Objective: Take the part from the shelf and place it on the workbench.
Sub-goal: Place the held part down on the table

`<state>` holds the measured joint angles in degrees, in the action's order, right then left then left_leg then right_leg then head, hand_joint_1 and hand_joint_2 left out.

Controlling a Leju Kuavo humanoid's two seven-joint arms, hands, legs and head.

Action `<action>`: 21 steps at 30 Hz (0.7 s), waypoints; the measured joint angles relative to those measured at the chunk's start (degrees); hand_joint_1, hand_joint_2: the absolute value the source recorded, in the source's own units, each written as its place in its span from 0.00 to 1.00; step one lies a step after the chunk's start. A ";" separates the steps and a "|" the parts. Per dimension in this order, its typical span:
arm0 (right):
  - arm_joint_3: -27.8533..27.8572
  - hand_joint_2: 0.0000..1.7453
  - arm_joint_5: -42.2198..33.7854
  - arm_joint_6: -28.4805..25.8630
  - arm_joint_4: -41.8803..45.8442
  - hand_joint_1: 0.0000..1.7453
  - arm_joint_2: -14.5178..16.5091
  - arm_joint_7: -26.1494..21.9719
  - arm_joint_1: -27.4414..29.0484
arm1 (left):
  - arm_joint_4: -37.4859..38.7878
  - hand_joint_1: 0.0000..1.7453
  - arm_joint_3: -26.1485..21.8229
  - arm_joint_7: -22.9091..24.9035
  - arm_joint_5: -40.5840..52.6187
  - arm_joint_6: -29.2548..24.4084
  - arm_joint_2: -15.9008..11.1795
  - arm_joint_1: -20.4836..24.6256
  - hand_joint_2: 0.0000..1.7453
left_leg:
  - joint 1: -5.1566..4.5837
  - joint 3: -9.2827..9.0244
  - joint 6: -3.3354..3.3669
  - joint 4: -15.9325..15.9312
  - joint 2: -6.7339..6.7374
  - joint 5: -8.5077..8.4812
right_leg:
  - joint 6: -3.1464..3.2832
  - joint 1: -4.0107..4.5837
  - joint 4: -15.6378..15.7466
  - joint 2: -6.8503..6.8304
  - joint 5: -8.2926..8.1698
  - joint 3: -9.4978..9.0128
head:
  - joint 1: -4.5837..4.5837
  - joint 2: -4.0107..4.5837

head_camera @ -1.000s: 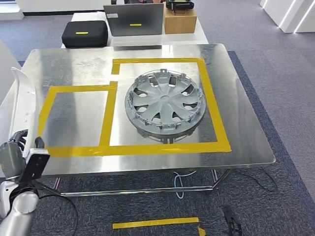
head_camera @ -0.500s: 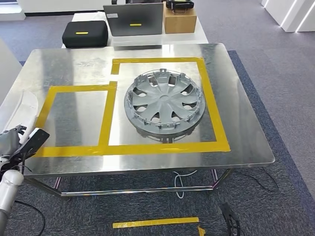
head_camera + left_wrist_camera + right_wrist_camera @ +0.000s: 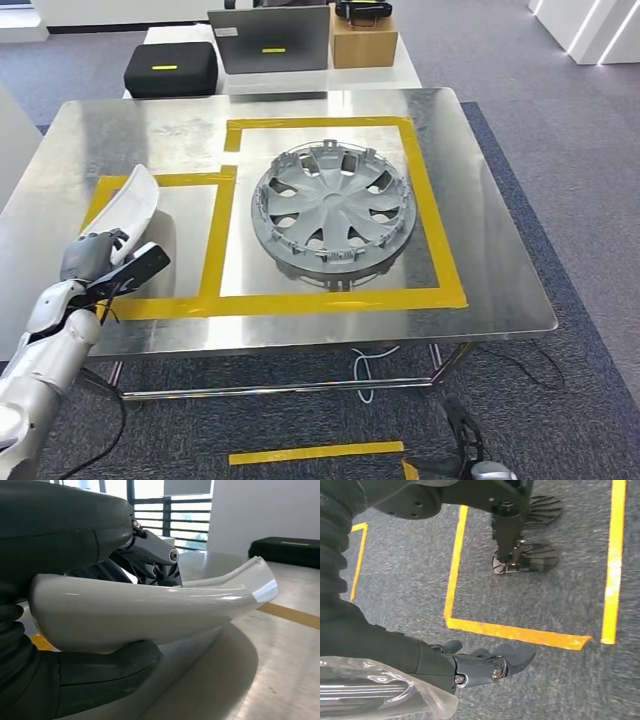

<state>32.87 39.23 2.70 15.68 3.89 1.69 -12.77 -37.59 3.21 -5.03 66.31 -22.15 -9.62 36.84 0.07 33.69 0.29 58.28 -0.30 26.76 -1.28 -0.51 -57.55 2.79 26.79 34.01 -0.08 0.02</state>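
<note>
The part is a white, curved plastic panel (image 3: 132, 205). My left hand (image 3: 94, 255) grips its lower end and holds it over the left yellow-taped square (image 3: 217, 240) of the metal workbench (image 3: 498, 270). In the left wrist view the panel (image 3: 151, 612) lies across the hand (image 3: 75, 535), thumb under it and fingers over it, with its far tip just above the tabletop. My right hand (image 3: 486, 665) hangs beside the body over the carpet, fingers stretched out and holding nothing; its dark fingers (image 3: 468, 450) also show low in the head view.
A grey wheel cover (image 3: 333, 207) lies inside the larger taped square on the right. Behind the workbench a white table carries a black case (image 3: 170, 67), a grey case (image 3: 269, 38) and a cardboard box (image 3: 364, 40). Cables hang under the bench, and yellow tape (image 3: 516, 632) marks the floor.
My left arm has swung up and to the right from the bench's left edge, carrying the white panel over the left taped square. The panel has tilted from upright to slanted.
</note>
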 joint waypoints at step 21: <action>-3.40 0.00 -3.65 -0.76 0.60 0.00 -0.02 0.26 -0.06 | -6.86 0.00 4.37 2.95 0.37 -2.11 3.39 -2.52 0.00 | 0.01 0.01 0.00 -0.01 0.00 -0.01 | -0.03 0.03 -0.03 -0.02 -0.02 0.03 | 0.01 0.00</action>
<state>29.47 35.58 1.93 16.28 3.87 1.95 -12.83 -44.46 7.58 -2.08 66.67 -24.26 -6.23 34.32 0.07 33.70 0.28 58.26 -0.30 26.75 -1.31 -0.48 -57.59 2.77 26.77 34.05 -0.08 0.02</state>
